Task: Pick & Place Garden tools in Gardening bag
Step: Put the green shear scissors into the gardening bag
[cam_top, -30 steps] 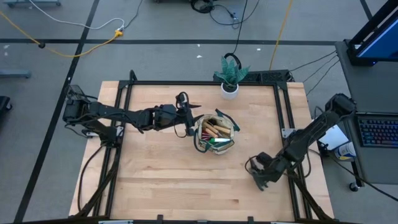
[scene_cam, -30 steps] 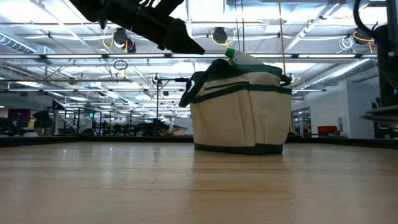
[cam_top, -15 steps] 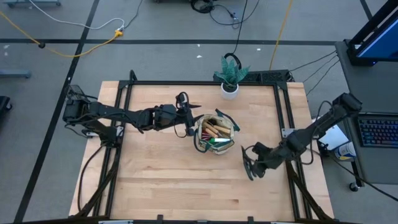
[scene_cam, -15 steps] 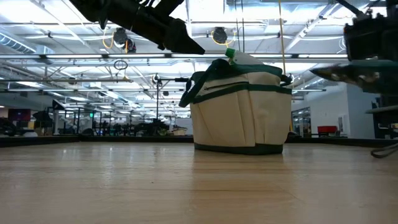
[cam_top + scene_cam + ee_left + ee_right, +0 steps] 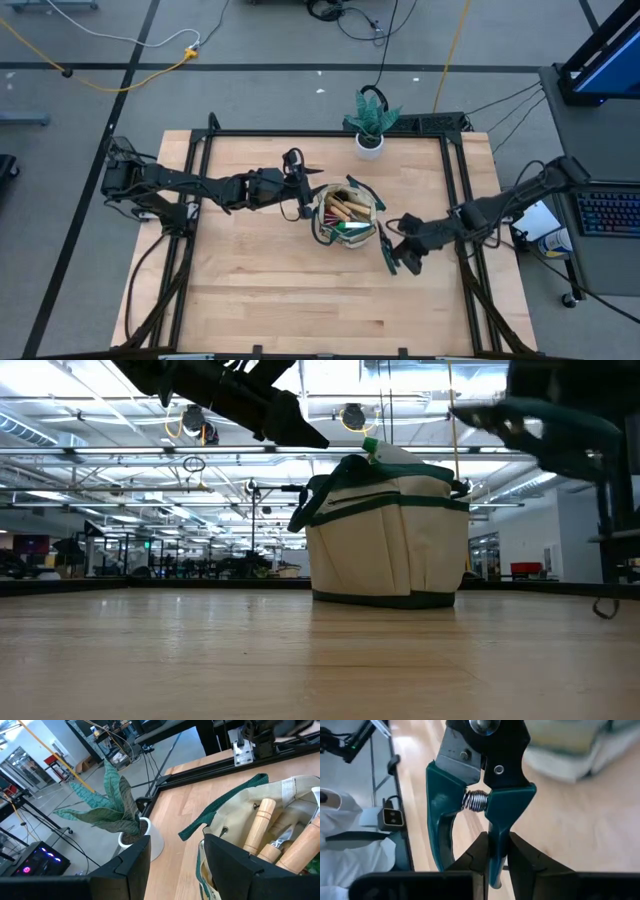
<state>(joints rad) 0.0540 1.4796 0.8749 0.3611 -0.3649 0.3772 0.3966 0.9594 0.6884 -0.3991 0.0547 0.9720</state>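
The tan gardening bag [image 5: 347,216] with dark green trim stands on its base mid-table, also in the low view [image 5: 388,530]. Wooden tool handles [image 5: 261,827] and a green piece [image 5: 370,447] stick out of it. My right gripper [image 5: 405,249] is shut on the pruning shears [image 5: 480,795], which have teal handles and dark blades, just right of the bag and above the table. My left gripper [image 5: 175,870] is open at the bag's left rim [image 5: 316,205], one finger [image 5: 235,865] close to the rim. My left gripper: I cannot tell whether its finger touches the bag's rim. My right gripper pinches one teal handle [image 5: 496,840] of the shears between its two fingers, near the handle's free end. The fingers come slanting down from the table's right. The shears are lifted clear, blades [image 5: 487,740] pointing away toward the bag, the other handle [image 5: 437,820] free.
A green plant in a white pot [image 5: 369,128] stands at the table's far edge, behind the bag; it also shows in the left wrist view [image 5: 132,827]. A black frame rail [image 5: 460,190] runs along the table's sides. Bare wood lies near the front edge [image 5: 300,300].
My right gripper has carried the shears up and toward the table's left and far side, from the near right corner to just right of the bag, staying shut on them. The left arm and the bag have kept still.
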